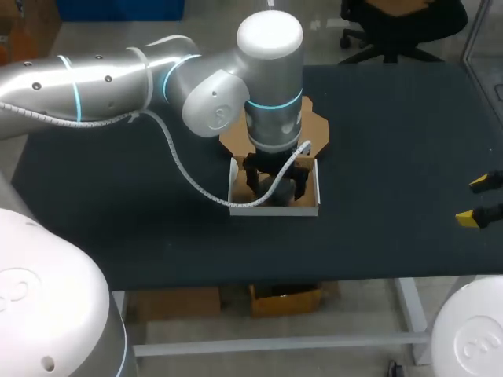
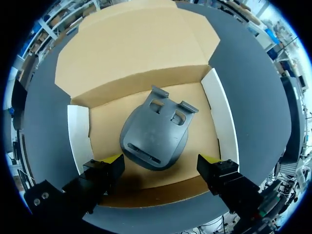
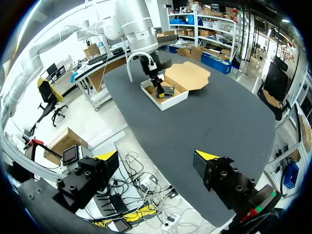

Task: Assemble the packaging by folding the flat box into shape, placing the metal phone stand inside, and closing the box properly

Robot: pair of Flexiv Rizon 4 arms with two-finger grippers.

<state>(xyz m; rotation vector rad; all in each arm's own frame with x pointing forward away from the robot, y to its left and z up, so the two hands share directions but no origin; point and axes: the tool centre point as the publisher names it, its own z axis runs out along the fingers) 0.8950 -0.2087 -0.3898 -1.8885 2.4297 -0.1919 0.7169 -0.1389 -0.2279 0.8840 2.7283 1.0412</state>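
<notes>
The left arm [image 1: 118,78] comes in from the side to the middle of the dark bench [image 1: 393,141], where the left gripper [image 1: 275,182] hangs low over the folded-up box [image 1: 275,208]; the box stands with its white side walls raised and its brown lid [image 1: 316,126] lying open and flat on the bench behind it. From the left wrist, the grey metal phone stand [image 2: 156,131] lies flat on the box's cardboard floor, a little askew, its two slotted tabs pointing toward the lid; the left gripper's yellow-tipped fingers [image 2: 113,160] are spread wide on either side of the stand's near end and have hold of nothing (whether one tip brushes the stand's edge cannot be told). The right gripper [image 1: 478,201] sits near the bench's right edge, well apart from the box; its fingers too are spread wide with nothing between them; from the right wrist, the box and the left arm above it show far ahead across the bench.
</notes>
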